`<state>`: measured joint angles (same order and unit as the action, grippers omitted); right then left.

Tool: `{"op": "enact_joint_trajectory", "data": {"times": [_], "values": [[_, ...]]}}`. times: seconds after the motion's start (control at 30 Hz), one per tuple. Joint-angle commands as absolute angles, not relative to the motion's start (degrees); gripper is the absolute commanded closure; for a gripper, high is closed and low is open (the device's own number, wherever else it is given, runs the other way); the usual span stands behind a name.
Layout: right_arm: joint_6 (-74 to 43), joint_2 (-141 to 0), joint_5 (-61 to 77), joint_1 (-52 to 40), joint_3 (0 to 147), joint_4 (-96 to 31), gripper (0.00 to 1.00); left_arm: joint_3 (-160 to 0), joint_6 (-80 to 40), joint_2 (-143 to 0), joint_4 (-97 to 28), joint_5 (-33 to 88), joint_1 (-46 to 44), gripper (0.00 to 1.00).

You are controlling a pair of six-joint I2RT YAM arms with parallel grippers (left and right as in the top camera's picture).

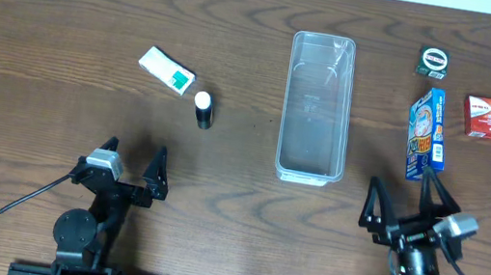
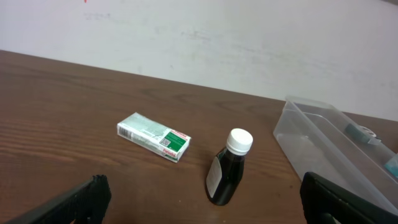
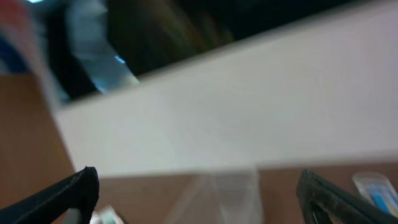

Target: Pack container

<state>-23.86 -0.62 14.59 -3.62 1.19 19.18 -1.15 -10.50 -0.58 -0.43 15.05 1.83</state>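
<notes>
The container (image 1: 288, 105) is a long clear bin lying empty at the table's centre. Left of it lie a white-and-green box (image 1: 167, 70) and a dark bottle with a white cap (image 1: 203, 110). To its right are a blue box (image 1: 426, 134), a red box (image 1: 484, 118) and a small dark box (image 1: 432, 60). My left gripper (image 1: 133, 160) hovers open near the front edge, below the bottle. My right gripper (image 1: 403, 195) is open just below the blue box. In the left wrist view the bottle (image 2: 229, 168) stands ahead between the wide fingers (image 2: 93, 194), with the box (image 2: 153, 136) and container (image 2: 329, 140) beyond.
The right wrist view is blurred; the container (image 3: 224, 190) shows faintly ahead between open fingers (image 3: 81, 186). The white wall runs along the table's far edge. Both arm bases sit at the front edge.
</notes>
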Motion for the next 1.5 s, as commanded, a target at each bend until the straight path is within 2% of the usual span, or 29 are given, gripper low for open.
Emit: {"op": "enact_joint_trajectory", "data": {"times": [0.0,0.13,0.3,0.57,0.73,0.93,1.47], "values": [[-20.4,-1.0,15.3,-4.0,6.9,18.0,0.01,-0.2,-10.8,-0.2,-2.5,15.9,2.1,0.02],[-11.2,-6.9,7.0,-4.0,20.8,3.4,0.01,-0.2,-10.8,-0.2,-2.5,15.9,2.1,0.02],[-1.0,-25.7,-11.7,-4.0,43.7,-17.1,0.01,-0.2,-10.8,-0.2,-2.5,15.9,2.1,0.02],[4.1,-58.9,-10.8,0.5,75.5,-43.9,0.01,-0.2,-10.8,-0.2,-2.5,15.9,2.1,0.02],[9.5,-75.5,0.6,5.7,91.2,-60.3,0.01,-0.2,-10.8,-0.2,-2.5,15.9,2.1,0.02],[9.6,-86.1,-0.1,9.0,94.4,-62.3,0.01,-0.2,-10.8,-0.2,-2.5,15.9,2.1,0.02],[12.9,-103.2,-1.1,9.8,93.6,-64.1,0.01,-0.2,-10.8,-0.2,-2.5,15.9,2.1,0.02]]}}
